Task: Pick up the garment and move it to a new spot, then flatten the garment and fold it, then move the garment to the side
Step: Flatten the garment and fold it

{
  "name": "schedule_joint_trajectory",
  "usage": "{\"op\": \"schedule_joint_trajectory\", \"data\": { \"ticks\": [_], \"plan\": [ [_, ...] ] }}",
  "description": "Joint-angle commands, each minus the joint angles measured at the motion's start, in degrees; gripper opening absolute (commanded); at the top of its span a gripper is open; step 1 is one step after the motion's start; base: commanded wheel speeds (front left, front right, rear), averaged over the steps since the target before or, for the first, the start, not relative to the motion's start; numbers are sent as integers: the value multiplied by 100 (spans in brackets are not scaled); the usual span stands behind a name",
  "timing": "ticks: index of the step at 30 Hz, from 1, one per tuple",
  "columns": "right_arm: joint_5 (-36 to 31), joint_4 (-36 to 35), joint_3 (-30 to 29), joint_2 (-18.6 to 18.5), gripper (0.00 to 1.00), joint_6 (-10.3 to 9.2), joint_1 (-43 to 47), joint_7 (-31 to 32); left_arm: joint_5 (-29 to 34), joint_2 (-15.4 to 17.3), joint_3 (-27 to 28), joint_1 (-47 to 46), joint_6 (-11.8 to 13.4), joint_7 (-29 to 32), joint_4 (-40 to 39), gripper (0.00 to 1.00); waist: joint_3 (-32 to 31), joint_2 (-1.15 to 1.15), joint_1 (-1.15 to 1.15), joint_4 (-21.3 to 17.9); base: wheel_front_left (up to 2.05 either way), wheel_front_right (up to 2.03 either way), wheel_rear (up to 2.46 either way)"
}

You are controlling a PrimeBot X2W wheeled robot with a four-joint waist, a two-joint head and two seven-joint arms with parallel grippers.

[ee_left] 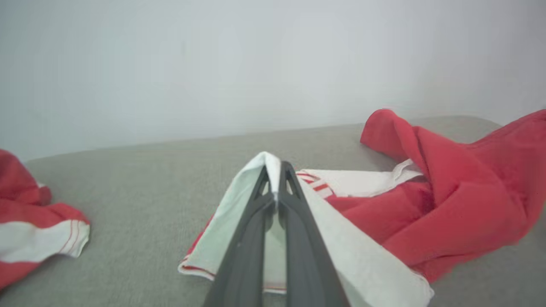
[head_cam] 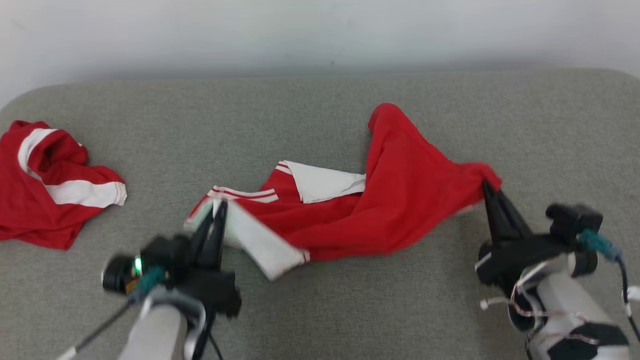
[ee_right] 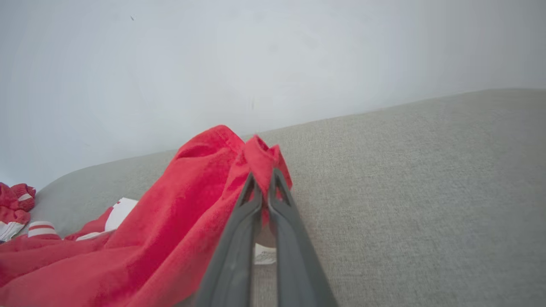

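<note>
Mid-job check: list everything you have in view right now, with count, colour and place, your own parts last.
centre garment: one, red with white panels and stripes, crumpled mid-surface, held at both ends
second garment: one, red with white bands, bunched at the surface's left edge
padded surface: one, grey fabric, under both garments
wall: one, white, behind the surface
left gripper: one, dark, shut on the centre garment's white edge
right gripper: one, dark, shut on the centre garment's red corner

Grey cushion (head_cam: 360,310) bare in front and right, held garment (head_cam: 395,200) across middle, second garment (head_cam: 45,200) far left
</note>
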Motion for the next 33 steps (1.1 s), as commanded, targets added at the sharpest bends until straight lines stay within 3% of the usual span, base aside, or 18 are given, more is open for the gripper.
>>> {"op": "schedule_joint_trajectory", "data": {
  "ticks": [1,7,16,25,28,33],
  "plan": [
    [165,-121,86,-102,0,-15,-322,17,-71,143,-145,-498,-4,40,-76,0,176,0,0,-111,0,0,0],
    [662,-409,154,-302,0,-15,-1373,351,-539,500,-525,-2097,-5,444,-228,0,715,0,0,-286,0,0,0],
    [1319,-455,-82,-646,0,-14,-3951,1203,-1341,908,-568,-5475,-5,1300,275,0,1936,0,0,-635,0,0,0],
    [1339,267,-382,-704,0,-14,-6406,1541,-1240,748,-535,-8398,29,1385,1311,0,2728,0,0,-840,0,0,0],
    [1059,644,-392,-767,0,-14,-7352,1507,-1106,703,-568,-9378,54,1251,1828,0,2955,0,0,-852,0,0,0],
    [745,1291,-472,-793,0,-15,-8231,1337,-1048,614,-529,-10228,147,926,2475,0,3157,0,0,-824,0,0,0]
  ]
}}
